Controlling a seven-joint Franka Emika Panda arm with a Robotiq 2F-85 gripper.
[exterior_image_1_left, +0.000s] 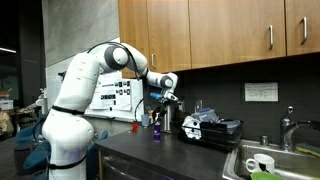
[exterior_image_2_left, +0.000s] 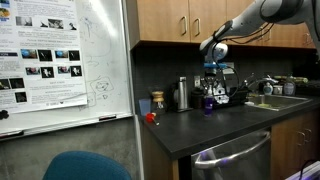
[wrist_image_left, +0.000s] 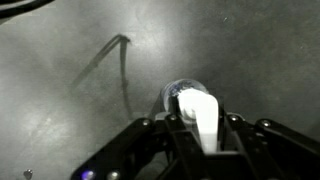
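Observation:
In the wrist view my gripper (wrist_image_left: 201, 124) is shut on a white oblong object (wrist_image_left: 198, 112) that stands between the jaws. The object is the top of a small clear purple bottle (wrist_image_left: 174, 93) on the dark counter (wrist_image_left: 70, 110). In both exterior views the gripper (exterior_image_1_left: 166, 101) (exterior_image_2_left: 214, 76) is at the top of the purple bottle (exterior_image_1_left: 156, 131) (exterior_image_2_left: 208, 101). The held object is too small to make out there.
A black rack with dishes (exterior_image_1_left: 213, 128) stands beside the bottle, then a sink (exterior_image_1_left: 268, 160) with a faucet. A steel flask (exterior_image_2_left: 181, 93), a jar (exterior_image_2_left: 157, 101) and a small red thing (exterior_image_2_left: 150, 118) sit along the counter. Wooden cabinets (exterior_image_1_left: 200, 30) hang overhead. A whiteboard (exterior_image_2_left: 60, 60) stands at the counter's end.

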